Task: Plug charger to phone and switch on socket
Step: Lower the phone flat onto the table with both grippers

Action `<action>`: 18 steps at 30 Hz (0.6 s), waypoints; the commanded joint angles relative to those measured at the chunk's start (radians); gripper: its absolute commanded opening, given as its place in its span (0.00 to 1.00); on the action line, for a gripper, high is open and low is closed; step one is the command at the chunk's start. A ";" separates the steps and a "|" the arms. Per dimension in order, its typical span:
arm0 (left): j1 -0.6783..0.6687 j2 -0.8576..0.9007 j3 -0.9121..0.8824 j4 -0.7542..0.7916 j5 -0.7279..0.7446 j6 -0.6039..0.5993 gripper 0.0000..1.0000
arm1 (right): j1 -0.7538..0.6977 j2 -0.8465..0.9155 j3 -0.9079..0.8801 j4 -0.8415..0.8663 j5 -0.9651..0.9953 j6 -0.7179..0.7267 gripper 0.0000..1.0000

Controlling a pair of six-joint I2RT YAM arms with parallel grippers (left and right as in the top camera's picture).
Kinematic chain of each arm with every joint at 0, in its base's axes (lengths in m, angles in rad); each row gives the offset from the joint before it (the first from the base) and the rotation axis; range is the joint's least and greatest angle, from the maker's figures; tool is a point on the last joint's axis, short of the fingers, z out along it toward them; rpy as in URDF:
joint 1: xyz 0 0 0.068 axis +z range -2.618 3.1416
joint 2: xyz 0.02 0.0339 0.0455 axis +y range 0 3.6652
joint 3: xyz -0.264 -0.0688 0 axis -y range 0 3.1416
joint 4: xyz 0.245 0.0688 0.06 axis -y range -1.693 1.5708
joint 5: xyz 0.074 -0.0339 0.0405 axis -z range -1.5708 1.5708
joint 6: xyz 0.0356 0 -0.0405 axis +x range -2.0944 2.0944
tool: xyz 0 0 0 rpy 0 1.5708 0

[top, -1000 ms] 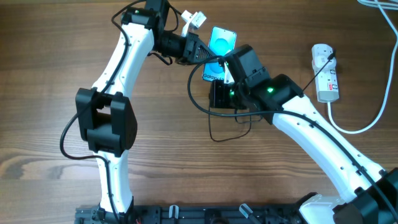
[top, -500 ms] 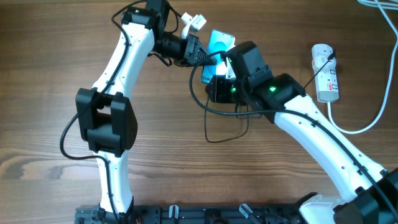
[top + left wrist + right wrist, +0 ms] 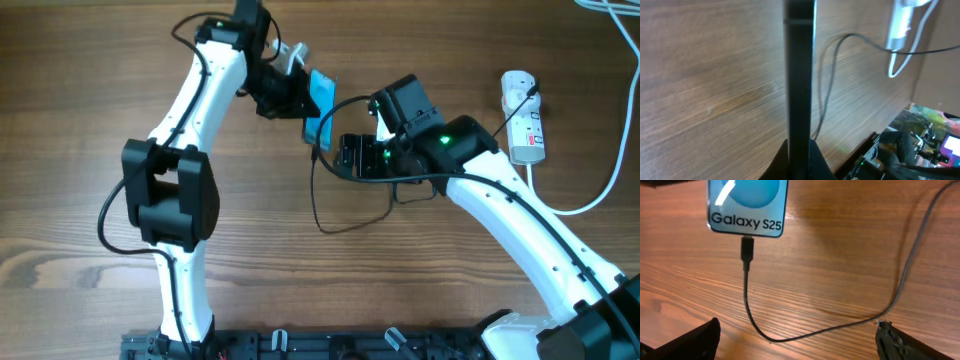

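The phone (image 3: 322,92), cyan-screened, is lifted off the table and tilted, with my left gripper (image 3: 303,100) shut on it. In the left wrist view the phone (image 3: 800,75) is a dark edge-on bar between my fingers (image 3: 816,167). The right wrist view shows the phone's bottom edge (image 3: 747,215) with the charger's black connector (image 3: 746,250) seated in its port. The charger cable (image 3: 318,205) loops over the wood toward the socket (image 3: 525,125). My right gripper (image 3: 343,157) stands open just right of the phone; its fingertips (image 3: 690,340) are spread wide, with nothing between them.
The socket's thick white cord (image 3: 590,195) curves along the right edge of the table. The charger's slack loop (image 3: 805,335) lies on the wood under my right gripper. The arm bases' black rail (image 3: 300,342) runs along the front edge.
My right gripper opened, let go of the charger and drew back a little. The left arm carried the phone to the left and tilted it, with the charger trailing from it.
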 commanded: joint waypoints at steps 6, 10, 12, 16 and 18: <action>-0.020 0.001 -0.169 0.157 -0.020 -0.106 0.04 | 0.001 -0.016 0.015 -0.035 0.016 0.028 1.00; -0.023 0.001 -0.228 0.257 -0.021 -0.185 0.04 | 0.001 -0.016 0.015 -0.037 -0.002 0.027 1.00; -0.032 0.001 -0.264 0.291 -0.021 -0.187 0.04 | 0.001 -0.016 0.015 -0.040 -0.003 0.027 0.99; -0.058 0.001 -0.317 0.333 -0.021 -0.187 0.04 | 0.001 -0.016 0.015 -0.037 -0.002 0.028 1.00; -0.072 0.001 -0.336 0.349 -0.032 -0.187 0.05 | 0.001 -0.016 0.015 -0.036 -0.002 0.028 1.00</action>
